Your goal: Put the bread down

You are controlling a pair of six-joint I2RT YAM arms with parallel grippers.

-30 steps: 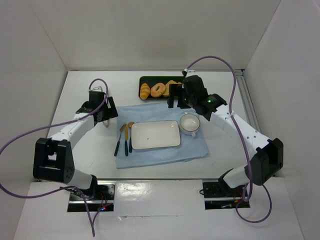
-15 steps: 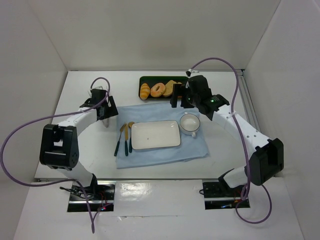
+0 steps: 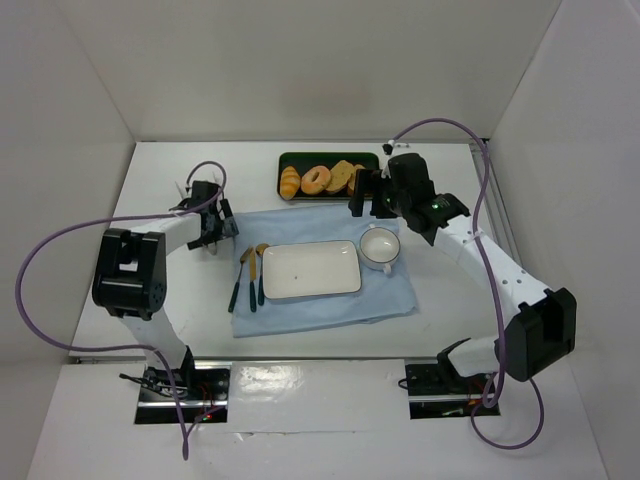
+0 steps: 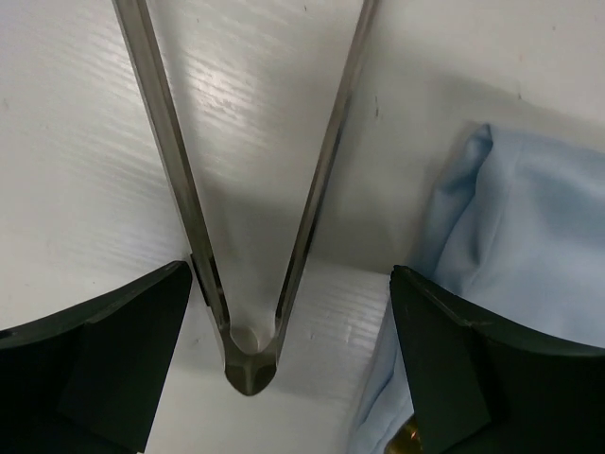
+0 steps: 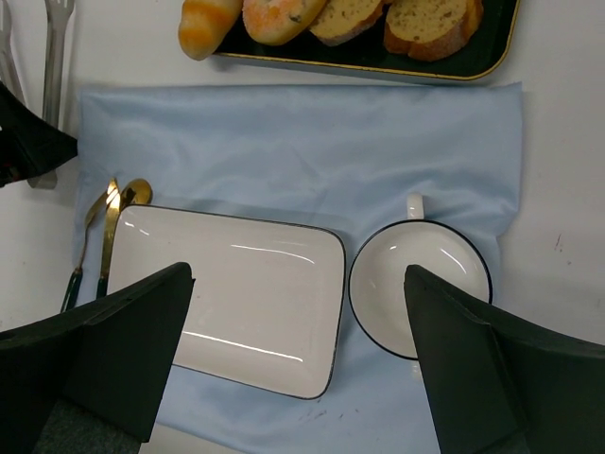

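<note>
Sitting untouched: the bread (image 3: 289, 182) lies at the left end of the dark tray (image 3: 300, 157) at the far side of the desk (image 3: 240, 160), beside the bagel (image 3: 318, 180) and toast slices (image 3: 345, 176). Left end effector (image 4: 291, 274) open, fingers straddling the hinge end of metal tongs (image 4: 248, 364) flat on the desk, not clamped on them. Right end effector (image 5: 298, 279) open and empty above the blue cloth (image 5: 284, 142). White plate (image 3: 310, 270) bare. Judgement: nothing done yet. Tongs pickup, bread grasp, carry and set-down all remain, with the plate the likely destination.

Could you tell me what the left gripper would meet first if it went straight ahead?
Likely the tongs: their joined end lies on the table between the open jaws of the left gripper.
</note>
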